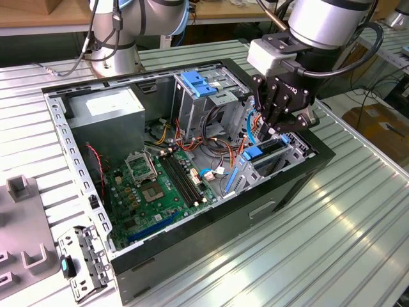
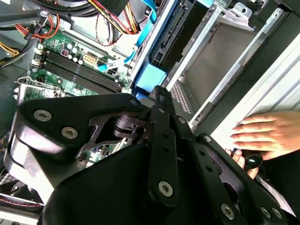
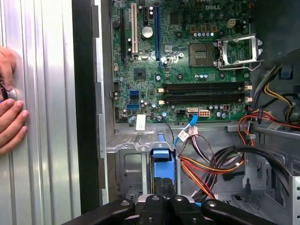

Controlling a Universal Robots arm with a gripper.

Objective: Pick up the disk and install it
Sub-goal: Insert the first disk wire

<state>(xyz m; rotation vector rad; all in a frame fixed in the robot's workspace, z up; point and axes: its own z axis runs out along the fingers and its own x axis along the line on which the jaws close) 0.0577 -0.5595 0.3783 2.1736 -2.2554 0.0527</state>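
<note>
The disk (image 1: 263, 152) stands on edge in the metal drive cage (image 1: 295, 148) at the open computer case's corner, on the exterior view's right. Its blue carrier edge (image 3: 163, 158) faces the motherboard in the first wrist view. The same blue carrier edge (image 2: 151, 77) appears in the second wrist view. My gripper (image 1: 284, 131) hangs straight above the disk, just over its upper edge. In the first wrist view the gripper (image 3: 164, 187) is shut, its black tips together over the disk's edge. I cannot tell whether they touch it.
Orange and black cables (image 3: 211, 164) lie beside the cage. The green motherboard (image 1: 160, 185) fills the case floor. A grey power box (image 1: 105, 109) and a blue latch (image 1: 197, 83) stand at the back. A person's hand (image 3: 9, 112) rests on the ribbed table (image 1: 332, 236) beside the case.
</note>
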